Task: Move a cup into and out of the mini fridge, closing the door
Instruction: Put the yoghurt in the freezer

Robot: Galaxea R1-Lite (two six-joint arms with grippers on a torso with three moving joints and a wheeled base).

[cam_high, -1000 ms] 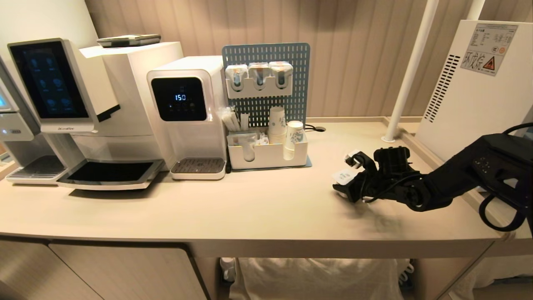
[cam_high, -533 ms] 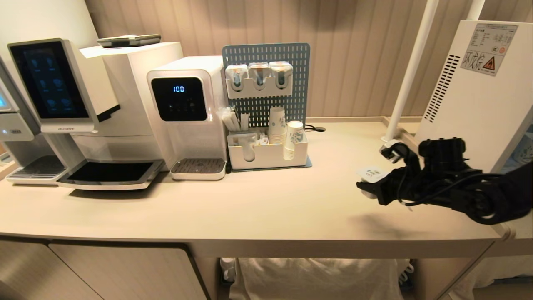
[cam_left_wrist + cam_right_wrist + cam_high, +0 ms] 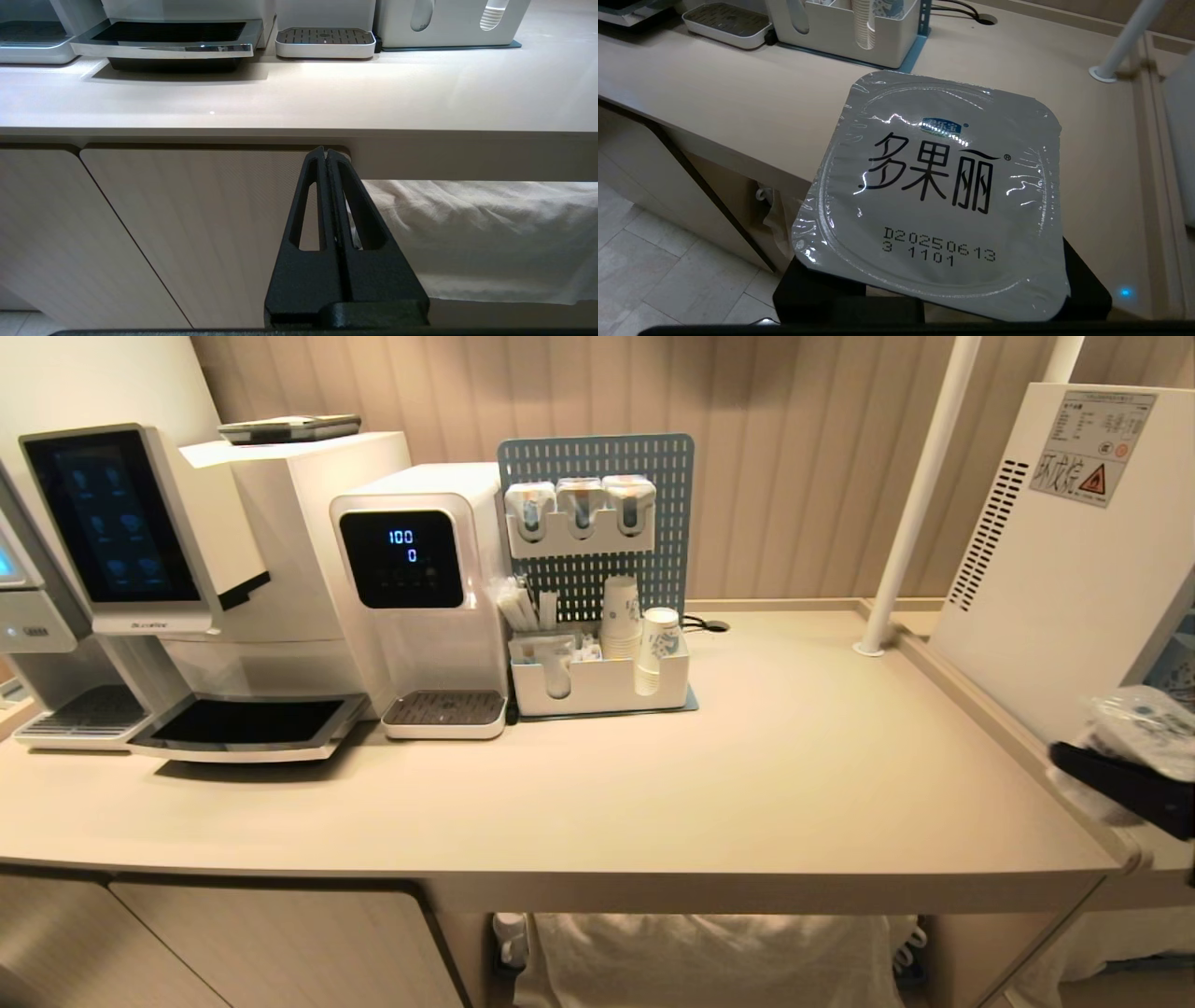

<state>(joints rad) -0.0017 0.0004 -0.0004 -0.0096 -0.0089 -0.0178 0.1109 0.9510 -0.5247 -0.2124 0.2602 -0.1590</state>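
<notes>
Foil-lidded pot (image 3: 943,196) sits clamped in right gripper (image 3: 934,289).

I count one foil-lidded plastic pot (image 3: 938,196) in my right gripper (image 3: 1120,782), one mini fridge (image 3: 1064,551), one water dispenser (image 3: 420,588), one coffee machine (image 3: 168,579), one pegboard (image 3: 597,513) carrying three pods (image 3: 581,504), two stacks of paper cups (image 3: 621,616) and one white pole (image 3: 920,495).

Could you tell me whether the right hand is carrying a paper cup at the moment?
No, the right hand is carrying a small plastic pot sealed with a square foil lid, not a paper cup.
</notes>
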